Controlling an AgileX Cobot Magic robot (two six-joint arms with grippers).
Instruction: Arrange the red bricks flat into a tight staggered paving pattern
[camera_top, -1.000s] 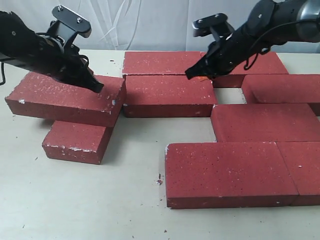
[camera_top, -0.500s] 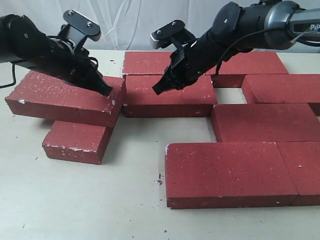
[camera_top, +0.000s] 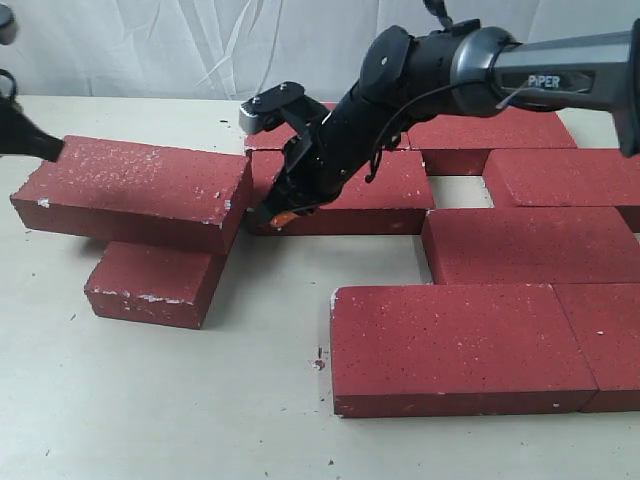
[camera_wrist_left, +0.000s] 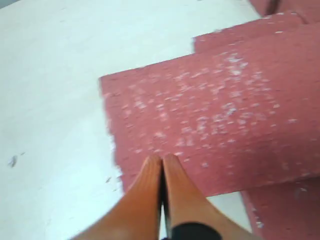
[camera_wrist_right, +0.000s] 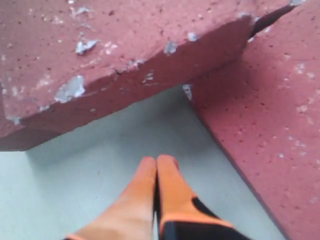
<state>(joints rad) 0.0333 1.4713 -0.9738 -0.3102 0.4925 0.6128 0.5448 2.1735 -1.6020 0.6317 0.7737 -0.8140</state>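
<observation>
Several dark-red bricks lie on the table. One brick (camera_top: 135, 190) sits tilted, propped on a lower brick (camera_top: 155, 283). Beside it lies a flat middle brick (camera_top: 350, 185). My right gripper (camera_top: 283, 214) reaches across and is shut and empty, its tips low at the gap between those two bricks. In the right wrist view its fingertips (camera_wrist_right: 157, 161) hover over bare table under the tilted brick's chipped edge (camera_wrist_right: 100, 60). My left gripper (camera_top: 50, 146) is at the far left edge, shut and empty. In the left wrist view its gripper (camera_wrist_left: 162, 160) hangs over the tilted brick's end (camera_wrist_left: 225, 115).
More bricks lie flat to the right: a back row (camera_top: 500, 130), one at the right edge (camera_top: 565, 175), one in the middle right (camera_top: 530, 245) and a front pair (camera_top: 460, 345). A small bare slot (camera_top: 458, 192) shows between them. Pale table (camera_top: 150, 400) spreads at front left.
The left arm has pulled back to the left, off the tilted brick. The right arm has swung left and down to the gap beside the tilted brick.
</observation>
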